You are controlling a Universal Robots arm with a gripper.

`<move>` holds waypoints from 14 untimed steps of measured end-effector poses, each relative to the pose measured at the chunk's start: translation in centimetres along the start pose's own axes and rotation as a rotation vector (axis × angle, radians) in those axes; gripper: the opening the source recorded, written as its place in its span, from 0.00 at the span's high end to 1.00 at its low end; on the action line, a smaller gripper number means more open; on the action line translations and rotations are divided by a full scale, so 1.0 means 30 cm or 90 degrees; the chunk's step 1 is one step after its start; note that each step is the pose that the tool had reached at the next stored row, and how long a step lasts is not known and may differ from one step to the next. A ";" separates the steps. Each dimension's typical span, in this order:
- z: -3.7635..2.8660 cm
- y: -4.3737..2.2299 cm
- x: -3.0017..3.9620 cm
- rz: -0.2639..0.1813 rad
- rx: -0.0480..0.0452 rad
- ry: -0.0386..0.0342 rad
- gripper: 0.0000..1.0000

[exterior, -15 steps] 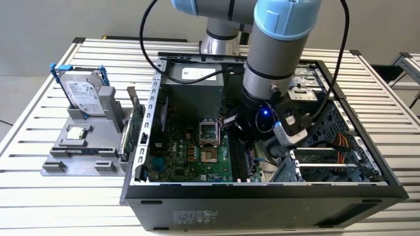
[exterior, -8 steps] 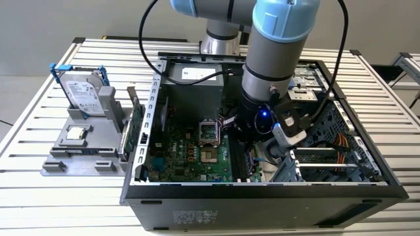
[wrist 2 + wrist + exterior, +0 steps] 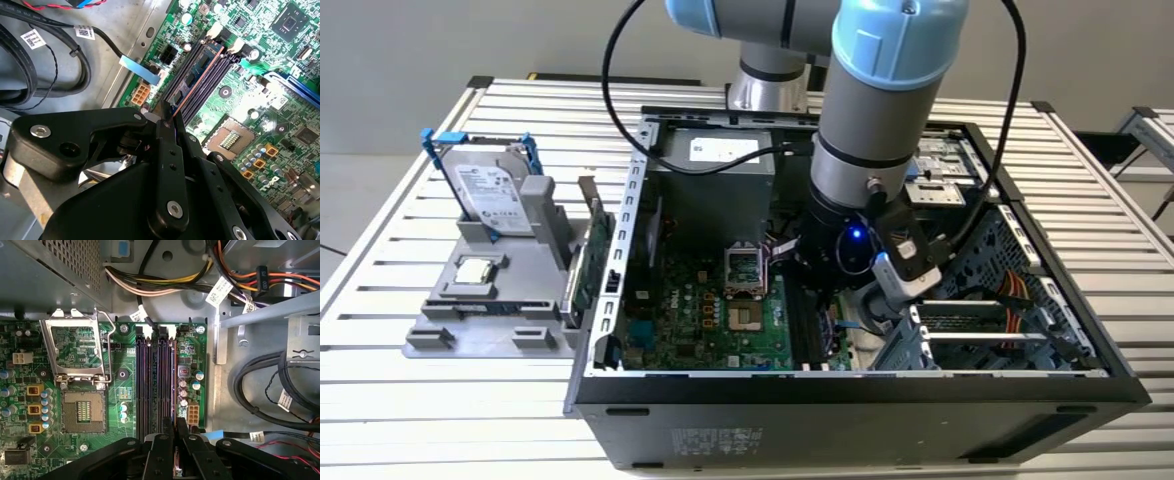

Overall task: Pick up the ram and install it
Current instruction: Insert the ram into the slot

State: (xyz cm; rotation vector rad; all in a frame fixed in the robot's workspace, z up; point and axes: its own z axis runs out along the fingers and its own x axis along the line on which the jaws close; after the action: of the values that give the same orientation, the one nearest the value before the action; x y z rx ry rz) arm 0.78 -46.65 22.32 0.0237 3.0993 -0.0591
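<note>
Jaws of gripper (image 3: 170, 112) clamped on the ram (image 3: 192, 82), edge-down over the memory slots (image 3: 155, 382) right of the empty processor socket (image 3: 82, 412); likely to jam or bend if tilted or off-slot.

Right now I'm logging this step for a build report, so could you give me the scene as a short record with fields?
gripper: inside the open computer case, low over the memory slots, fingers closed together
ram: thin stick held on edge between the fingers, lying along a slot
processor socket: open, beside the slots
hard drive: upright in the grey stand, to the exterior view's left of the case
</note>
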 end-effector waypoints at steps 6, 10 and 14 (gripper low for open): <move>0.006 0.000 0.001 0.000 -0.0001 0.0001 1.00; 0.009 0.000 0.001 0.000 -0.0002 0.0002 1.00; 0.010 0.000 0.001 0.000 -0.0001 0.0001 1.00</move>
State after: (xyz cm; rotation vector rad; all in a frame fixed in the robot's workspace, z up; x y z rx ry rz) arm 0.75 -46.65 22.02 0.0236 3.0995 -0.0588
